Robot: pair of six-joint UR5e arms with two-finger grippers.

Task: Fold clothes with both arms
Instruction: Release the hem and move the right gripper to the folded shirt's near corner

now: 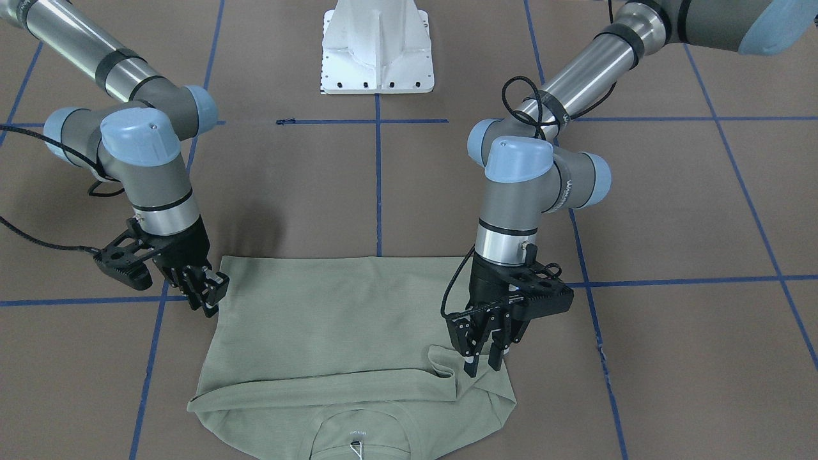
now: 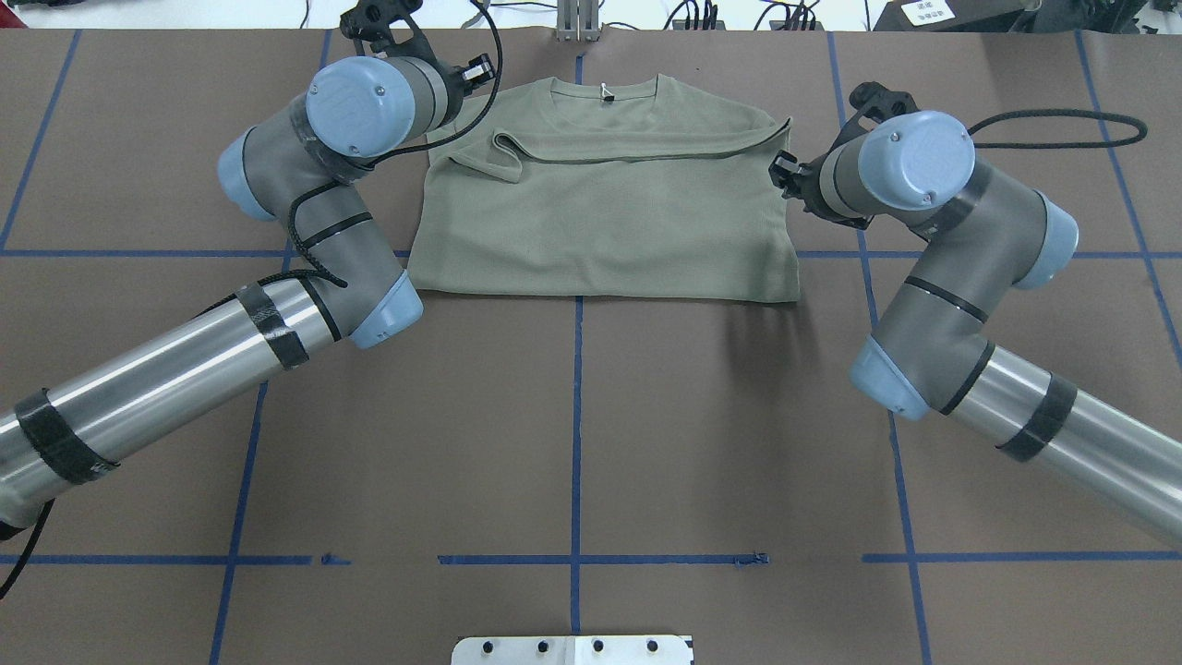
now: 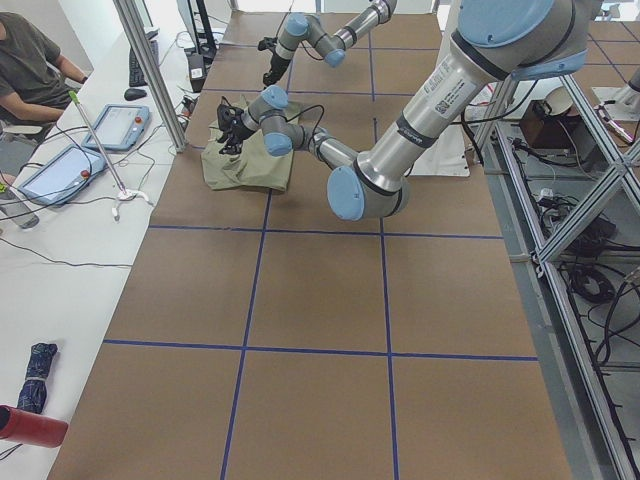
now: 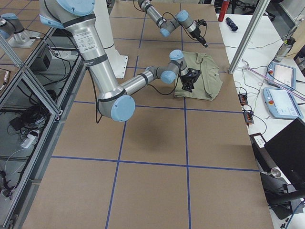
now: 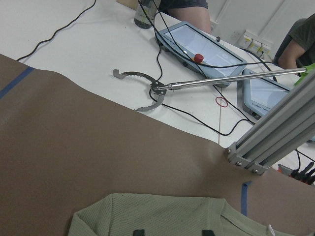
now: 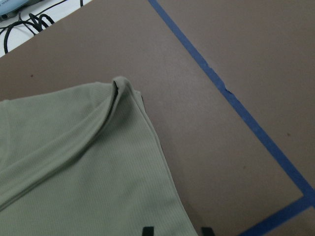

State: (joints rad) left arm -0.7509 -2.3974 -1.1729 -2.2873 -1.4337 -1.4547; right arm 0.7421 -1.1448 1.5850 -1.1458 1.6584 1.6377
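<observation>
The pale sage-green shirt (image 1: 332, 319) lies folded on the brown table, its lower part laid up over the chest. The ribbed collar and neck tag (image 2: 607, 91) are at the far edge. My left gripper (image 1: 482, 364) is open, fingertips well above the rumpled folded edge at the shirt's corner; in the left wrist view (image 5: 172, 231) both tips stand apart over the shirt (image 5: 162, 216). My right gripper (image 1: 208, 300) is open at the opposite side edge of the shirt. In the right wrist view (image 6: 176, 230) the shirt's edge (image 6: 74, 162) runs between its tips.
The white pedestal base (image 1: 377, 48) stands on the robot's side. Blue tape lines (image 2: 577, 416) grid the table. Beyond the shirt's far edge are an aluminium post (image 5: 275, 132), teach pendants (image 5: 202, 46) and cables on a white bench, with a seated person (image 3: 30, 60).
</observation>
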